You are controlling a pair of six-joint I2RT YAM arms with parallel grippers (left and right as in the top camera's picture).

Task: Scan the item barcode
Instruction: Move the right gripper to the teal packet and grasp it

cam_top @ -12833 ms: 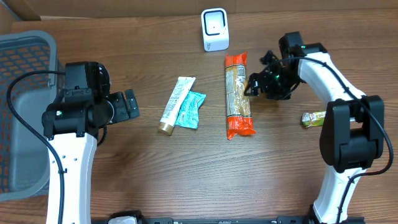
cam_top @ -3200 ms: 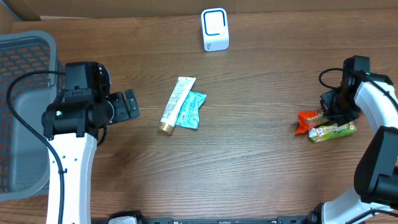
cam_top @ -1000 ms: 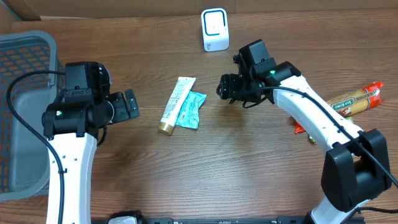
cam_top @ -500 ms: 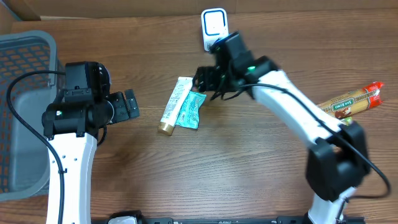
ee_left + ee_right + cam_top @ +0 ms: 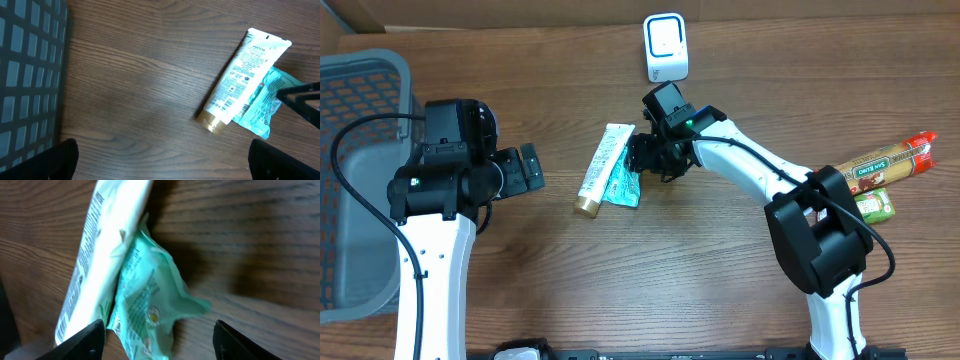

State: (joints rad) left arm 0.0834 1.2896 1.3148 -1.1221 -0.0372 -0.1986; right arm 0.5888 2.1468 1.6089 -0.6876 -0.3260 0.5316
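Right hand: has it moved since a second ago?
Yes. The right hand has shifted left and slightly down, below the white scanner, over the teal packet.

Both arms: white moulded shells, black joint housings.
Left arm [image 5: 432, 250]: bulky black motor block at wrist; looped black cable [image 5: 345, 150] leaving it.
Left end effector [image 5: 529, 170]: black, blocky fingers.
Right arm [image 5: 760, 172]: long white link, black elbow casing, thin black cable [image 5: 760, 152] along top edge, small green light [image 5: 688, 124] near wrist.
Right end effector [image 5: 643, 162]: black; fingertips [image 5: 90, 330] dark, matte, blunt in wrist view.
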